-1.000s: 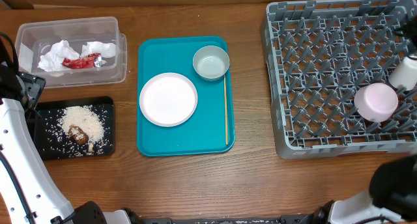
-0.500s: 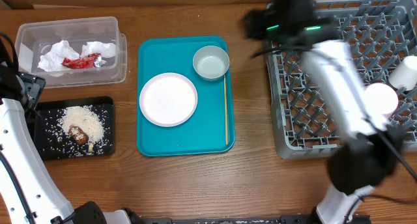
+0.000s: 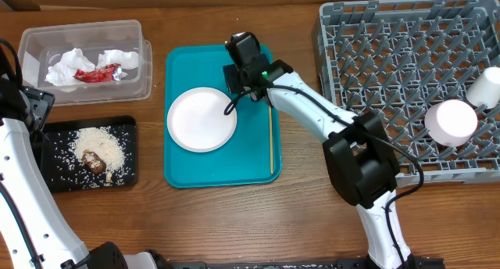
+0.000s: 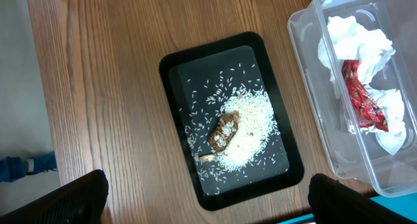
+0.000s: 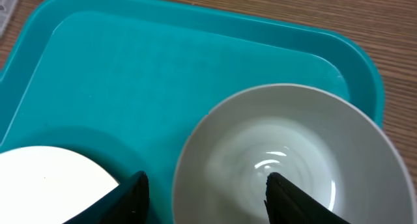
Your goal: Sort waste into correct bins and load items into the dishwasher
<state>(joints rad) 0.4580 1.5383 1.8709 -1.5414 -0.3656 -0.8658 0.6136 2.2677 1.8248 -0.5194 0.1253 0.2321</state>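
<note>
Overhead, you can see the main change: a second ago the right arm was down at the lower right corner, half a second ago it was sweeping over the rack (image 3: 391, 66), and now the right pincer (image 3: 247, 75) hangs over the top right corner of the teal tray (image 3: 187, 163), covering the bowl that showed plainly there before; nothing else has shifted; the plate (image 3: 201, 119) lies on the teal tray's left half, the stick (image 3: 271, 136) lies along its right edge, the pink dish (image 3: 451, 122) and the white cup (image 3: 488, 85) sit in the rack at its right side; the napkins (image 3: 70, 66) and the red wrapper (image 3: 98, 73) are in the clear tub (image 3: 31, 42), the rice (image 3: 101, 144) and the brown lump (image 3: 94, 161) on the black tray (image 3: 55, 179). Right wrist gives you what the overhead hides: the bowl (image 5: 280, 165) is upright on the teal tray beside the plate, and the pincer is about half open, one finger outside the bowl's rim and the other over its inside, gripping nothing. Left wrist shows you the left pincer (image 4: 208, 208) spread wide and holding nothing, above the black tray, with the tub to its right.
</note>
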